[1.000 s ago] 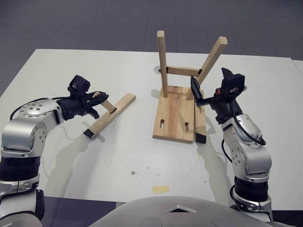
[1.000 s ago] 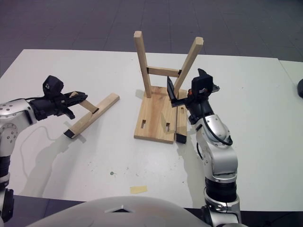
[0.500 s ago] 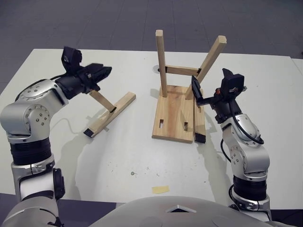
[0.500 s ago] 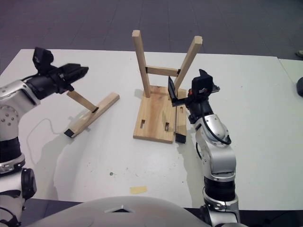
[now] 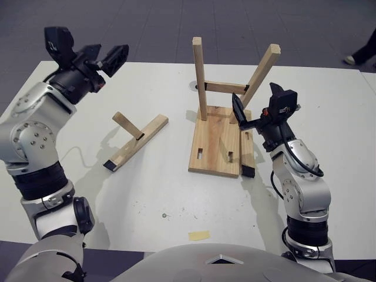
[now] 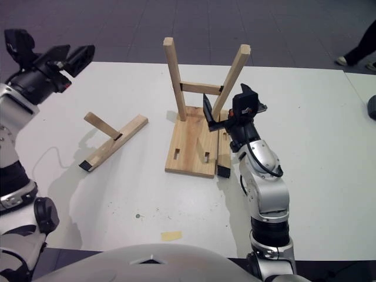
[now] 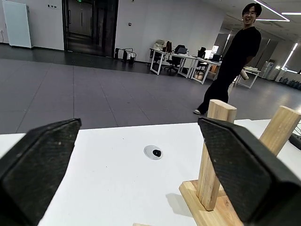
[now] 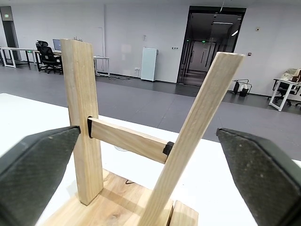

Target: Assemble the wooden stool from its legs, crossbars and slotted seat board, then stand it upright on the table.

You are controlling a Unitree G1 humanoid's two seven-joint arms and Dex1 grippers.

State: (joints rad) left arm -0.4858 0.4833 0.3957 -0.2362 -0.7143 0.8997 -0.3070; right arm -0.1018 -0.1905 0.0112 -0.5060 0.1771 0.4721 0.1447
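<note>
The slotted seat board (image 5: 215,144) lies flat on the white table. Two legs (image 5: 200,76) (image 5: 260,73) stand up from its far end, joined by a crossbar (image 5: 226,88). Another leg (image 5: 247,156) lies along the board's right edge. A loose leg (image 5: 136,141) with a short crossbar (image 5: 126,124) sticking up from it rests on the table to the left. My left gripper (image 5: 103,55) is raised high over the table's far left, open and empty. My right gripper (image 5: 254,109) hovers open just right of the upright legs, holding nothing.
A small piece of tan tape (image 5: 199,235) lies near the table's front edge. A round cable hole (image 5: 197,86) sits behind the upright legs. Bare tabletop stretches in front of the board and between the board and the loose leg.
My left gripper has let go of the short crossbar and risen up and back to the far left. The loose leg stays on the table. The right arm has barely moved.
</note>
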